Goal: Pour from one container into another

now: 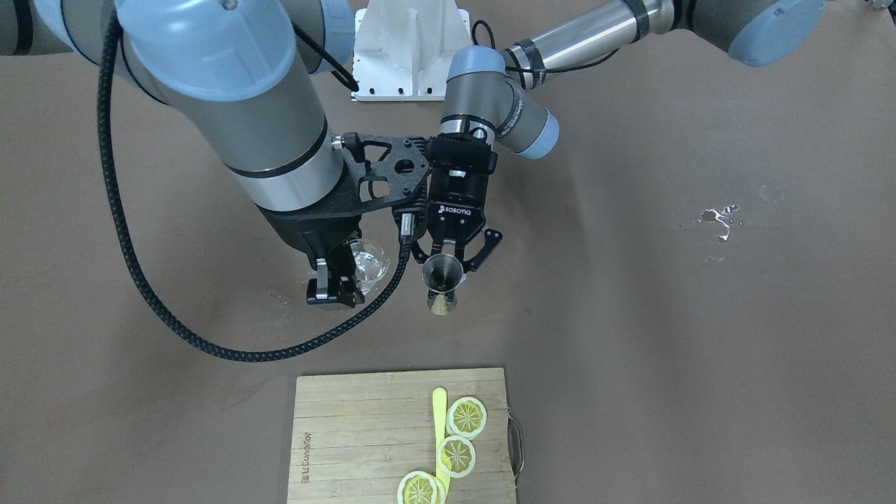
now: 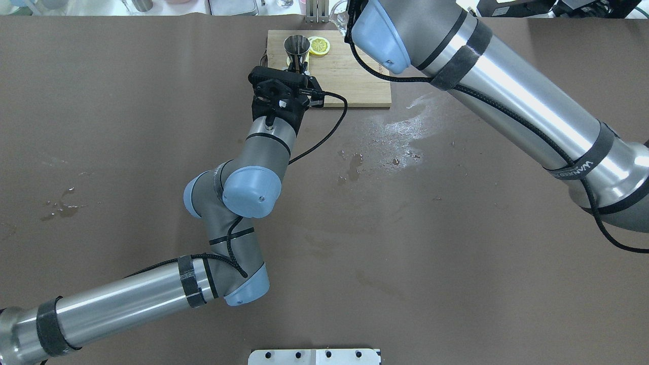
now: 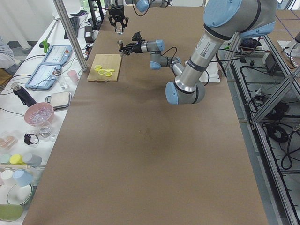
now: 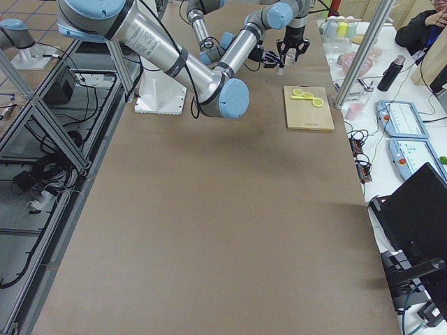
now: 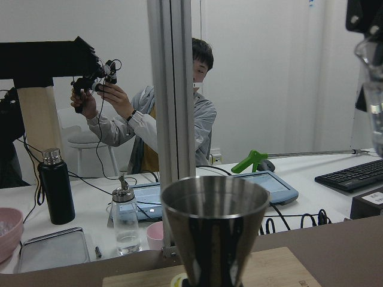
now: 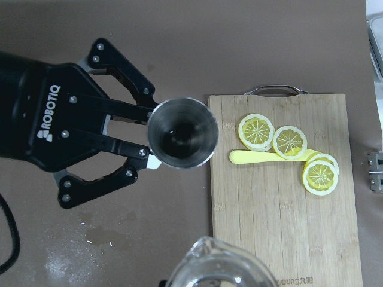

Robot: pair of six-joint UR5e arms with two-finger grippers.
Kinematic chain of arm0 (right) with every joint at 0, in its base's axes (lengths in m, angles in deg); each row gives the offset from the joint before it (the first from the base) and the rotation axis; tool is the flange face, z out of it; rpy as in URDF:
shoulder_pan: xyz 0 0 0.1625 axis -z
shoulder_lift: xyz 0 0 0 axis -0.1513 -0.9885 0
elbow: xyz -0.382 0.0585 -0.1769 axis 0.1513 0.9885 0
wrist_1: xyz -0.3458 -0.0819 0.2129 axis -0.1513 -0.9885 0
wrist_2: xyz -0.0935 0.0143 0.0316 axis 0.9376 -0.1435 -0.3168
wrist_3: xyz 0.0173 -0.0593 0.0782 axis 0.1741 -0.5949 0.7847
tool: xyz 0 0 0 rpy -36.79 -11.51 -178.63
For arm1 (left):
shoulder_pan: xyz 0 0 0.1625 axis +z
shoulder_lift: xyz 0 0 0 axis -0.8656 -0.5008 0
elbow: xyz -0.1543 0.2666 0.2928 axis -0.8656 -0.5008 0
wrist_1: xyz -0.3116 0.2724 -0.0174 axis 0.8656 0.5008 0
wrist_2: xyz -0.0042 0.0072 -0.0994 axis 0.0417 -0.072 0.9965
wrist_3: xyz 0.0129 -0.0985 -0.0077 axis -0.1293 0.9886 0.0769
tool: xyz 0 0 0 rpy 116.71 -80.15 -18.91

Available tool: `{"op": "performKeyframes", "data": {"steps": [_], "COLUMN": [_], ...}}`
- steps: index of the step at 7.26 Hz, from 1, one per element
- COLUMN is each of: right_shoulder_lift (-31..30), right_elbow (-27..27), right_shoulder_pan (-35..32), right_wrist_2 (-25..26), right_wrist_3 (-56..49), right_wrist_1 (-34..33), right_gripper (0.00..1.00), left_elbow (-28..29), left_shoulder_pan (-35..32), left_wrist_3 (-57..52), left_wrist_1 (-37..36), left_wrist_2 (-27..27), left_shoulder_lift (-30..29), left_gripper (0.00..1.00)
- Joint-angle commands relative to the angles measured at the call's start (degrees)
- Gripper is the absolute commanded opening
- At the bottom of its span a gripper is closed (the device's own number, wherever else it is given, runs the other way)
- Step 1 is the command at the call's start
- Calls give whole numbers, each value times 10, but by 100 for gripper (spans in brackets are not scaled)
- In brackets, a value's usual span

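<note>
My left gripper (image 1: 442, 262) is shut on the narrow waist of the silver hourglass jigger (image 1: 441, 278), which it holds upright above the table. Its open mouth shows in the right wrist view as the jigger (image 6: 182, 133), between the left gripper's black fingers (image 6: 128, 110). The clear glass cup (image 1: 369, 264) sits in my right gripper (image 1: 341, 283), which is shut on it, beside the jigger and not touching it. Only the cup's rim and pouring lip (image 6: 218, 270) show at the bottom of the right wrist view, the lip pointing toward the jigger. In the left wrist view, the cup (image 5: 372, 89) hangs higher than the jigger (image 5: 215, 230).
A wooden cutting board (image 1: 350, 434) with a metal handle carries several lemon slices (image 1: 467, 416) and a yellow stick (image 1: 439, 420), just beyond the grippers. Wet patches (image 2: 400, 126) lie on the brown table. The white robot base (image 1: 409, 49) stands behind.
</note>
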Motion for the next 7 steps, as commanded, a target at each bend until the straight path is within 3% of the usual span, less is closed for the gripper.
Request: {"op": "performKeyframes", "data": {"steps": [1, 7], "right_shoulder_lift": [4, 1], "right_elbow": [3, -11], "right_shoulder_pan": [0, -1], "right_wrist_2": [0, 2], "right_wrist_3": [0, 1], "right_wrist_1": [-2, -12], "right_gripper": [0, 0], "left_elbow": [0, 6], "left_shoulder_pan": [1, 1], "left_wrist_3": [-1, -1], "left_wrist_1": [1, 1], "left_wrist_2": [0, 0], "left_shoulder_lift": [0, -18], "left_gripper": [0, 0]}}
